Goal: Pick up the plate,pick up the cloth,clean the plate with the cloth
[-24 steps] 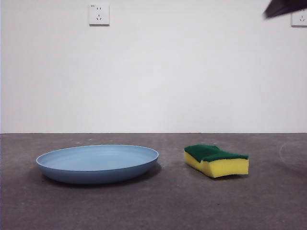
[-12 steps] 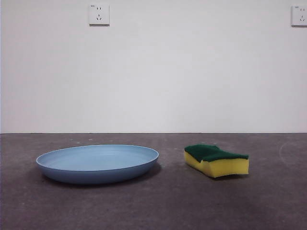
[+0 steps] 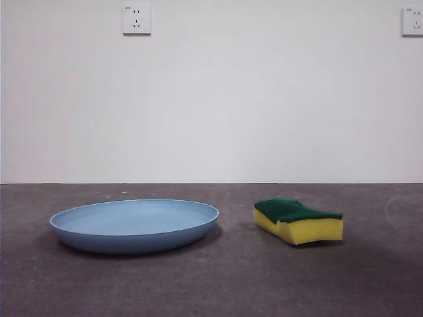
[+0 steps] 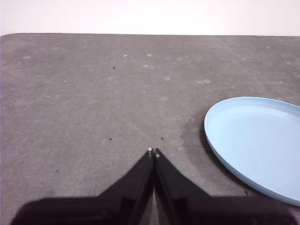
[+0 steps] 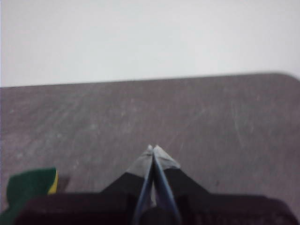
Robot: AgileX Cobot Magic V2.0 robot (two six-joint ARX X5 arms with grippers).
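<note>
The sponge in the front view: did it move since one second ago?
No. The sponge sits at the same spot right of the plate, equally far below the wall socket.

You have a grey, scuffed table (image 3: pixel 218 284) carrying the plate (image 3: pixel 135 225), beside your left gripper (image 4: pixel 153 152), and the cloth (image 3: pixel 299 221), beside your right gripper (image 5: pixel 153 149).
</note>
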